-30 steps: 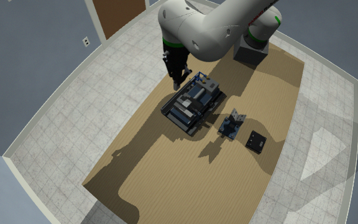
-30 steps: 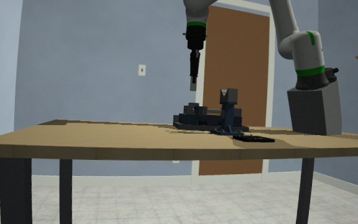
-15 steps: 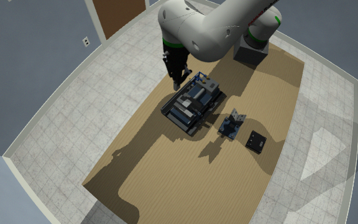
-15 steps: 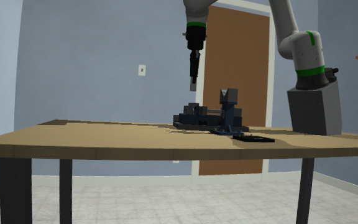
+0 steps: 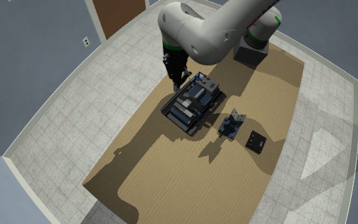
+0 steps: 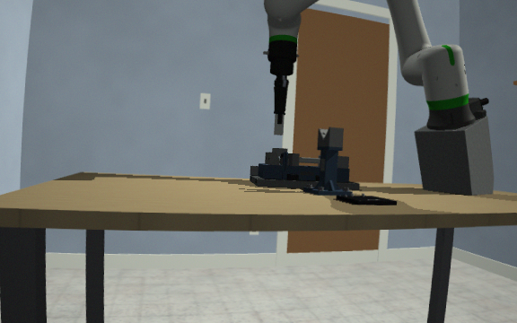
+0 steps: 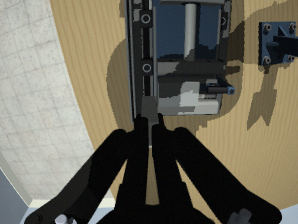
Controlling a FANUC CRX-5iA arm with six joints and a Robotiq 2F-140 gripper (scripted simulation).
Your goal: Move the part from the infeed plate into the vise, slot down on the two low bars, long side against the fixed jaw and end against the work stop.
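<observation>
The vise (image 5: 192, 102) stands mid-table with its jaws apart. A light grey block, the part (image 7: 190, 99), shows near the end with the short work stop rod; it also shows in the top view. I cannot tell how close it is to the jaw or the stop. My gripper (image 5: 176, 88) is shut. It hangs in the air above the vise's far left edge, well clear of it in the exterior view (image 6: 278, 130). In the wrist view the closed fingertips (image 7: 150, 119) point down beside the vise's side rail.
The V-block (image 5: 232, 122) stands to the right of the vise on its blue base. The dark infeed plate (image 5: 256, 141) lies further right with nothing on it. The air cylinder's rod (image 7: 189, 26) runs along the vise. The robot's base (image 6: 453, 157) stands at the table's back right.
</observation>
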